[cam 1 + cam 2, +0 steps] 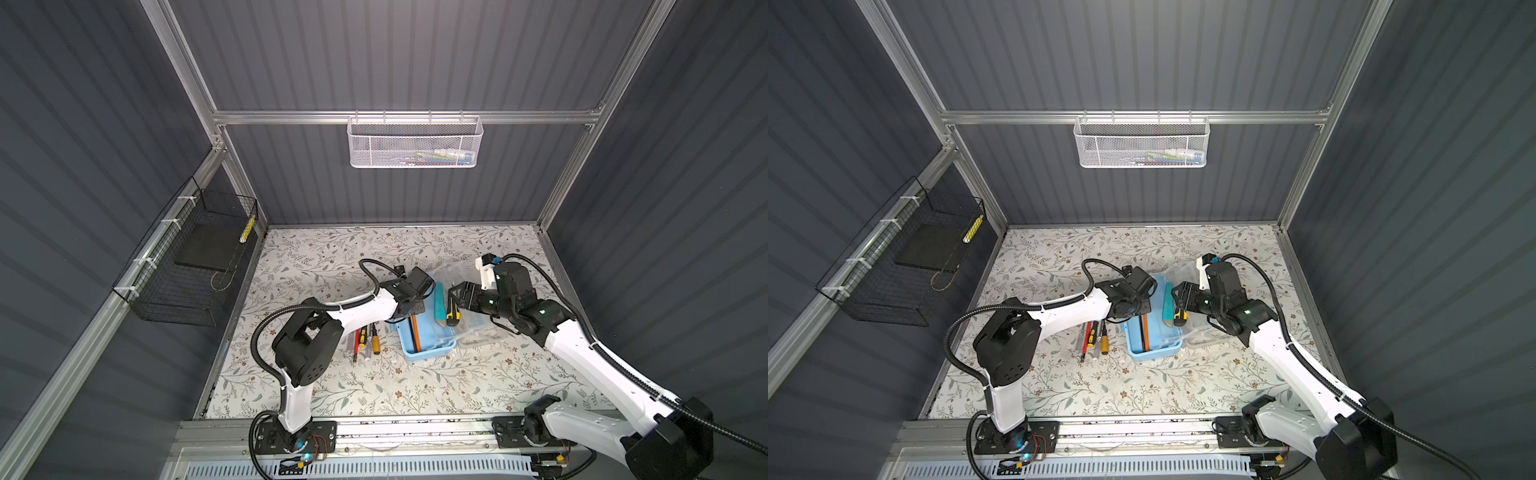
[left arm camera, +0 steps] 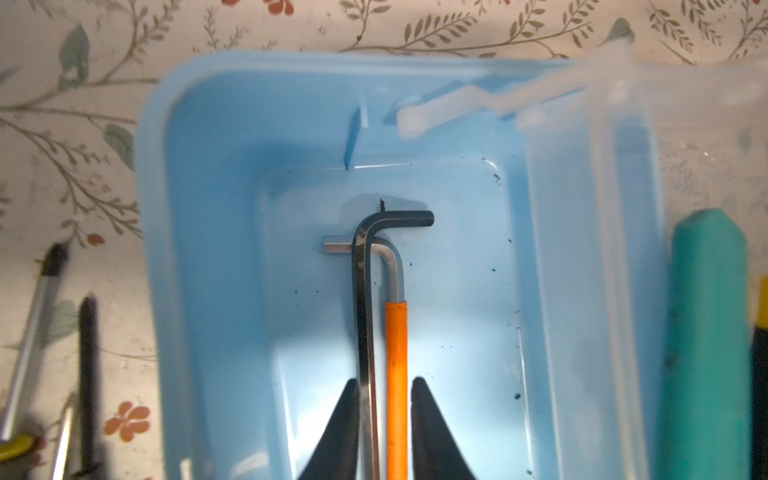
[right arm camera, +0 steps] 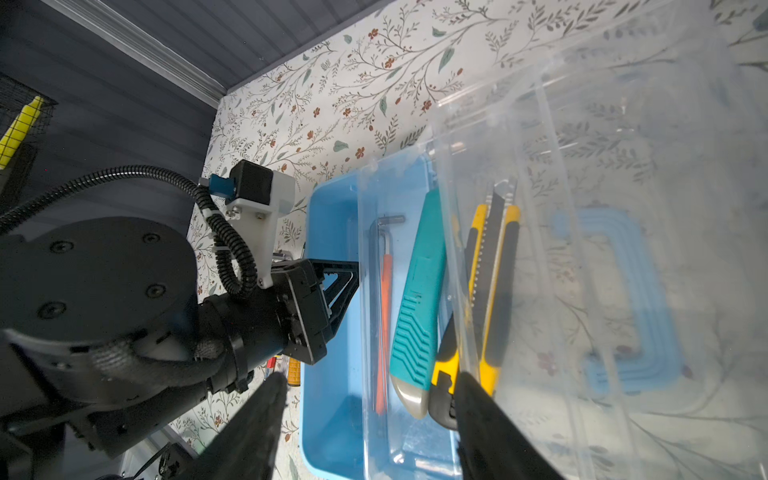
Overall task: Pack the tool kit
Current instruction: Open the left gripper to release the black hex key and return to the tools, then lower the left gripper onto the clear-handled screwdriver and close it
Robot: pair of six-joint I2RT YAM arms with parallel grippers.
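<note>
Floral desk (image 1: 374,257), light-blue box (image 1: 432,354) mid-desk: my left gripper (image 2: 384,380) hovers above the hex keys (image 2: 395,332) on its floor, holding nothing, right gripper (image 3: 372,378) gapes by the utility knife (image 3: 498,270).

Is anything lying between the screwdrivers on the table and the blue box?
Nothing lies on the table between the screwdrivers and the blue box. The left claw hovers above the hex keys in the box.

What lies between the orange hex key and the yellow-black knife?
The teal tool, between orange hex key and yellow-black knife, in the right wrist view.
</note>
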